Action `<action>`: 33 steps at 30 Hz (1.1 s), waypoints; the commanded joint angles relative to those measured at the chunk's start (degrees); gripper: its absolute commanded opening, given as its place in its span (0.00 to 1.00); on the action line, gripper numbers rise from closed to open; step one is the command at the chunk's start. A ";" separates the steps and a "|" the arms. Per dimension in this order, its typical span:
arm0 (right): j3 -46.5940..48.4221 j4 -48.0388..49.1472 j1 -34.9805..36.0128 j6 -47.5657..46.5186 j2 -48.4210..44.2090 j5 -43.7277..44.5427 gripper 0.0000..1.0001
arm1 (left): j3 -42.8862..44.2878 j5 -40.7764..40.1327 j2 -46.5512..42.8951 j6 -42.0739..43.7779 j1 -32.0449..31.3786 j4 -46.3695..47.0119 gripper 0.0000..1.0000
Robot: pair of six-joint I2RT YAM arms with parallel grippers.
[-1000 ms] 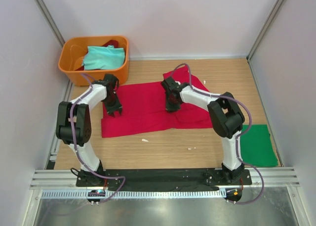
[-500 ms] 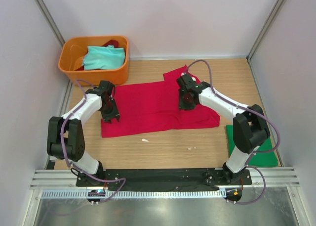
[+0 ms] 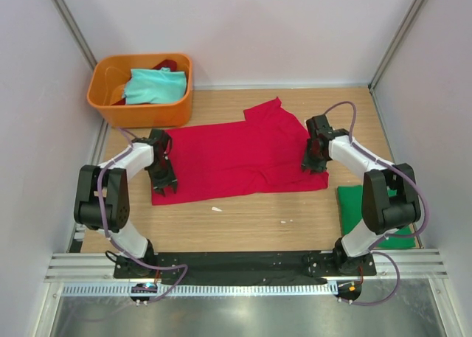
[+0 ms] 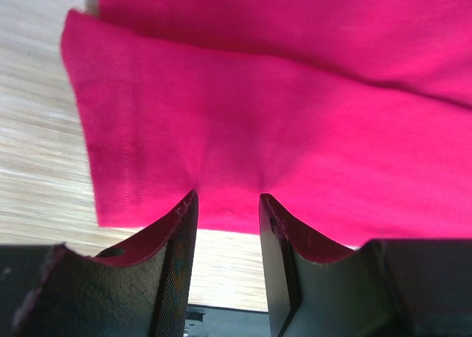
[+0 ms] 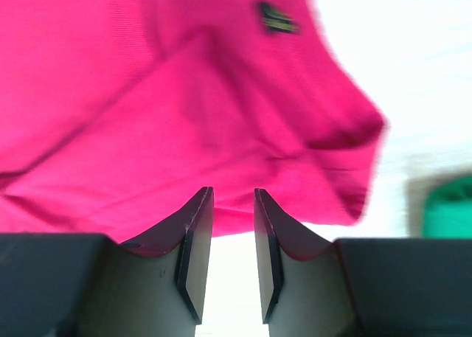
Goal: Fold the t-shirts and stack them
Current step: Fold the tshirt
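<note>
A red t-shirt [image 3: 236, 156] lies spread across the middle of the wooden bench [image 3: 251, 223], mostly flat, with one sleeve pointing toward the far side and a fold line running across it. The left pincer [image 3: 164, 183] sits low at the shirt's near left corner. In its wrist view the two fingers [image 4: 181, 226] stand clearly apart, with bare wood showing in the gap. The near hem of the shirt reaches just to their tips and puckers slightly there, so nothing looks pinched. The right pincer [image 3: 313, 164] is down at the shirt's right edge, beside the other sleeve. Its fingers [image 5: 198, 219] are parted by only a narrow slot, the pale bench shows through that slot, and the red cloth starts just beyond the tips, so it too grips nothing. A small dark label [image 5: 279, 18] shows on the red cloth in that view. A dark green t-shirt [image 3: 350, 208] lies folded flat at the near right of the bench, partly hidden under the right arm and close beside the red one. At the far left corner stands an orange tub [image 3: 140, 116] with a pale teal t-shirt [image 3: 155, 86] bunched inside it. Two small white scraps [image 3: 216, 209] lie on the bare wood near the red shirt's near edge.
</note>
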 commanded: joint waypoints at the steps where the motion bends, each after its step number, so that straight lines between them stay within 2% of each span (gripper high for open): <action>1: -2.33 -0.43 -1.85 -0.81 -3.56 1.79 0.34 | -1.55 1.03 0.86 -0.42 1.81 0.31 0.40; 12: -9.99 7.03 -8.44 3.94 -0.32 4.78 0.33 | -1.20 1.04 4.72 -1.38 3.05 -0.04 0.41; 18: -3.85 7.65 -11.07 5.88 8.55 10.06 0.34 | -2.87 4.99 6.23 -3.58 2.61 -1.01 0.43; 21: 2.47 7.91 -12.40 4.12 13.72 11.46 0.34 | -4.45 5.87 5.52 -4.98 -0.19 -0.57 0.43; 24: 12.73 6.87 -15.12 2.01 20.22 13.93 0.34 | -5.86 7.53 5.87 -6.91 -2.83 -0.30 0.43; 28: 19.70 2.83 -16.09 1.57 25.43 12.26 0.34 | -8.58 7.81 5.70 -9.73 -4.77 1.10 0.43; 30: 19.28 2.12 -16.09 1.57 24.74 10.77 0.34 | -9.37 6.76 4.38 -10.61 -4.69 1.54 0.43; 33: 12.37 2.64 -16.09 2.27 21.06 9.28 0.34 | -9.64 3.42 2.18 -11.23 -4.78 1.10 0.45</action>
